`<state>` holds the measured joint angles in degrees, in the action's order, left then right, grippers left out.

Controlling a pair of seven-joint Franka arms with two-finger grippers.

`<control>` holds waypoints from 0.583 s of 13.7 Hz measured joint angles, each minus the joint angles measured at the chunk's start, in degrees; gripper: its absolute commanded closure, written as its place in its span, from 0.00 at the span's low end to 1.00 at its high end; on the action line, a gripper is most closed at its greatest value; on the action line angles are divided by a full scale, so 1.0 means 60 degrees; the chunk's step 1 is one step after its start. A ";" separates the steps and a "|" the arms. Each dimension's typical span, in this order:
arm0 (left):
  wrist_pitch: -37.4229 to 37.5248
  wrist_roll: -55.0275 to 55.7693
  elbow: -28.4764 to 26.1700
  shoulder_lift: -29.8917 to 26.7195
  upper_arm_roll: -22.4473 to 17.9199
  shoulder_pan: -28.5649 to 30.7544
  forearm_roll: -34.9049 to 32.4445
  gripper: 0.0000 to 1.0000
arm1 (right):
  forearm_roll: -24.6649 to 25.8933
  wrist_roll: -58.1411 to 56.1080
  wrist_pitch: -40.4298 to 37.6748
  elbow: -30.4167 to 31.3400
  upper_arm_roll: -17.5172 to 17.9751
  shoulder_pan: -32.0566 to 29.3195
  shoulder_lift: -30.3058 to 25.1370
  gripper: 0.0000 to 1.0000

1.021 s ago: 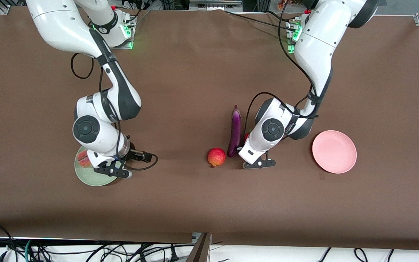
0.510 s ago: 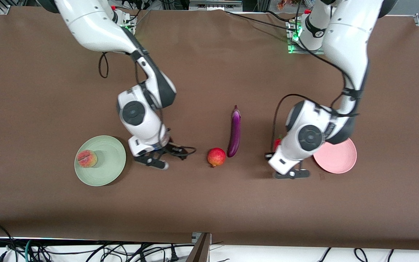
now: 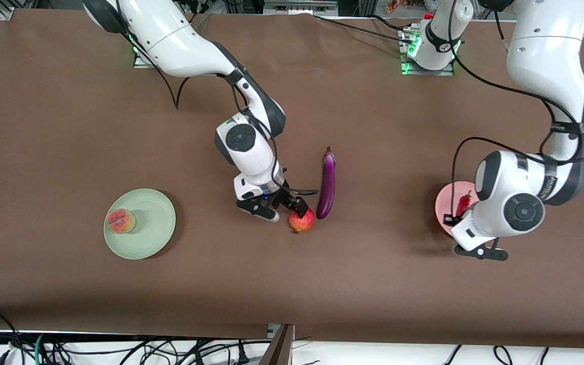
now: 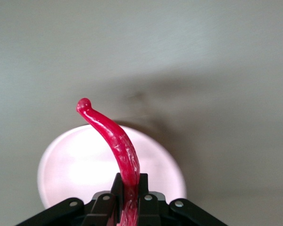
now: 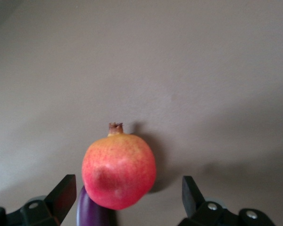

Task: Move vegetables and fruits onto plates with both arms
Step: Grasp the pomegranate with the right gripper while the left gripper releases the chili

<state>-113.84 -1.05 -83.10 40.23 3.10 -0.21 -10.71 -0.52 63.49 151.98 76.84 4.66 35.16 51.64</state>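
Brown cloth tabletop (image 3: 43, 126), your fuzzy peach (image 3: 121, 221) on mint plate (image 3: 152, 233), left gripper (image 4: 127, 195) clamps red chili (image 4: 115, 141) over pink plate (image 4: 75, 174), right gripper (image 5: 127, 197) spread above pomegranate (image 5: 119, 170).

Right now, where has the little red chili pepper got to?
The chili pepper is up in the air, pinched in the left gripper over the pink plate at the left arm's end of the table, not yet set down.
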 measured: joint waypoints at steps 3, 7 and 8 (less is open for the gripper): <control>-0.0002 -0.0490 -0.0073 0.0311 0.0005 0.0377 -0.0070 0.01 | 0.0000 0.0282 0.0474 -0.0307 -0.0020 0.0126 0.0437 0.01; -0.0005 -0.0482 -0.0112 0.0439 0.0103 0.0363 -0.0070 0.00 | 0.0000 0.0442 0.1076 -0.0342 -0.0369 0.0483 0.0814 0.05; -0.0010 -0.0483 -0.0108 0.0439 0.0120 0.0361 -0.0070 0.00 | 0.0000 0.0476 0.1182 -0.0346 -0.0465 0.0573 0.0898 0.16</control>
<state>-113.89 -3.94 -83.74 42.86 3.82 1.96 -11.13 -0.52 66.34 159.07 74.76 1.87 38.60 57.03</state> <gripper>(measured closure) 0.401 0.009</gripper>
